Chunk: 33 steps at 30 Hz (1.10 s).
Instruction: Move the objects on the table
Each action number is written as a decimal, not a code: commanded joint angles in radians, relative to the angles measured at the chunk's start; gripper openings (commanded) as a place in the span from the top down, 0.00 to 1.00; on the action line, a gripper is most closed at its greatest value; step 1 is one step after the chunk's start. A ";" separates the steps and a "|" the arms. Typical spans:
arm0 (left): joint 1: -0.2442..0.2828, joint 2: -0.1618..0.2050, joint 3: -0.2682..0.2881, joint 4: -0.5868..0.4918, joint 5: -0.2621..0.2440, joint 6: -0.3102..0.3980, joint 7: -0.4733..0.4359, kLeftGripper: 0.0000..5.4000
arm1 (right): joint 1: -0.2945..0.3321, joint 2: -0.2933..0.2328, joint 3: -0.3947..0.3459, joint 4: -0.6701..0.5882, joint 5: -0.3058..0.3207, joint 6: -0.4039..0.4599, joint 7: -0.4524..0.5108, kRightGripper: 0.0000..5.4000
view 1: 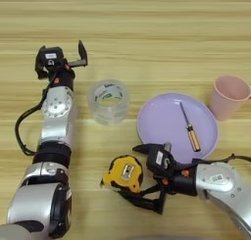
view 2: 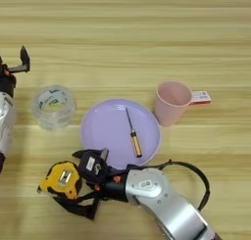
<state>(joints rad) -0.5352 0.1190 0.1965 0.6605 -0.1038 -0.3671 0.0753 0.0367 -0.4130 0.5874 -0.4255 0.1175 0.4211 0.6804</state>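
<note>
So there's a fair bit crowded into the near middle of the counter [view 1: 147,28]. A purple plate [view 1: 162,117] sits right of centre with a small screwdriver [view 1: 189,128] lying in it, orange handle toward the near side, metal tip pointing far. Just right of the plate is a pink cup [view 1: 228,96], upright; I can't see anything in it from this angle. In the right eye view there's a little red and white tag [view 2: 201,97] poking out from behind the cup.

The right hand [view 1: 146,178] comes in from the near right, low over the counter, with its body pretty much touching the near rim of the plate, so that plate is tight against it on the far side. Its two black fingers are spread open, one on the far side and one on the near side, pointing left at the tape measure [view 1: 124,172]. The yellow and black tape measure lies right at the fingertips, at the mouth of the open hand. I can't tell if it's actually touching it. The black strap [view 1: 142,201] trails along the near finger.

The clear tape roll [view 1: 108,101] stands left of the plate, well apart from the right hand. The left hand [view 1: 73,55] is further left and farther back, fingers open, holding nothing, just far-left of the roll.
</note>
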 commanded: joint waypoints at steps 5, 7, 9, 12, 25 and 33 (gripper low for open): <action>-0.011 0.000 0.003 0.012 0.004 -0.001 0.001 0.01 | -0.028 0.012 0.007 0.066 -0.031 -0.003 0.003 0.00; -0.012 0.000 0.003 0.014 0.004 -0.002 0.001 0.01 | -0.033 0.019 0.011 0.085 -0.036 -0.005 0.001 0.00; -0.012 0.001 0.003 0.016 0.004 -0.002 0.001 0.01 | -0.042 0.030 0.013 0.109 -0.048 -0.011 -0.007 0.00; -0.013 0.001 0.002 0.021 0.004 -0.004 0.000 0.01 | -0.062 0.053 0.013 0.158 -0.072 -0.026 -0.022 0.00; -0.017 -0.002 -0.002 0.036 0.007 -0.008 0.002 0.00 | -0.124 0.110 0.025 0.230 -0.117 -0.031 -0.015 0.22; -0.021 -0.001 -0.001 0.047 0.005 -0.012 0.002 0.00 | -0.172 0.157 0.031 0.281 -0.130 -0.017 -0.024 0.24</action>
<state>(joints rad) -0.5356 0.1189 0.1934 0.6941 -0.1037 -0.3728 0.0753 -0.0985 -0.2844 0.6165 -0.1783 -0.0006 0.3861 0.6619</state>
